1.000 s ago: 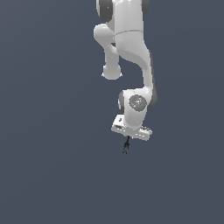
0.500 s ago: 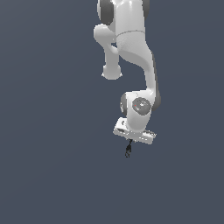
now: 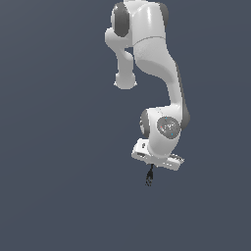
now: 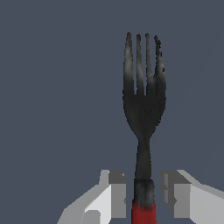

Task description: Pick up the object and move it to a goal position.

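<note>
Wrist view shows the fork (image 4: 143, 109) standing between the fingers (image 4: 114, 194) of the pincer (image 4: 143, 194), gaps visible on both sides (grip not confirmed; cannot tell). Before travel, close squarely on the red handle, then move slowly, keeping the prongs steady.

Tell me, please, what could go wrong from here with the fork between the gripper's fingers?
In the wrist view the fingers stand visibly apart from the fork, gaps either side of its thin neck, so it may not be firmly held and could slip. Its prongs project well past the gripper, so they would hit anything first.
</note>
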Robot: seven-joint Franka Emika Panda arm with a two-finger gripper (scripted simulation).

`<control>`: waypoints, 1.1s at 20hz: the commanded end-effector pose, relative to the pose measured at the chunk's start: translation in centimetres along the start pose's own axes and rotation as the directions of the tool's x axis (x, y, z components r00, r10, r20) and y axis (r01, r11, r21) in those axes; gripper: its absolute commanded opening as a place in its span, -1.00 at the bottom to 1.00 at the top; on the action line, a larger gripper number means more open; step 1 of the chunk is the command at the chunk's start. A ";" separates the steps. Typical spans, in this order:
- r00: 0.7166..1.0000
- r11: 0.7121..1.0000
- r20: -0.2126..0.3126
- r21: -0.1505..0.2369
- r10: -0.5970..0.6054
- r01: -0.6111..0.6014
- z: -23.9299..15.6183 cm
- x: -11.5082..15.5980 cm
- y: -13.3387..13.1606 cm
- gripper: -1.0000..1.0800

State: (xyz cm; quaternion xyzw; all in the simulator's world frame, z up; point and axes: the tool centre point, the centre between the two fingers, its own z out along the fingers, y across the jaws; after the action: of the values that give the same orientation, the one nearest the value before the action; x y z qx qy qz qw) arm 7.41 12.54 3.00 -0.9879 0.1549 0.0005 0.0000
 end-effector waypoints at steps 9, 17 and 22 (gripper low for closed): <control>1.000 1.000 -0.001 0.000 0.001 -0.001 -1.3 3.6 -3.0 -1.00; 1.000 1.000 -0.001 0.000 0.001 -0.001 -1.9 5.3 -4.5 -1.00; 1.000 1.000 -0.001 0.000 0.001 -0.001 -2.1 5.9 -4.9 -1.00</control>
State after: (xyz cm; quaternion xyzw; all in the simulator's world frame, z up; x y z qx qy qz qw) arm 14.32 15.34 4.96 -0.9879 0.1552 0.0004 -0.0001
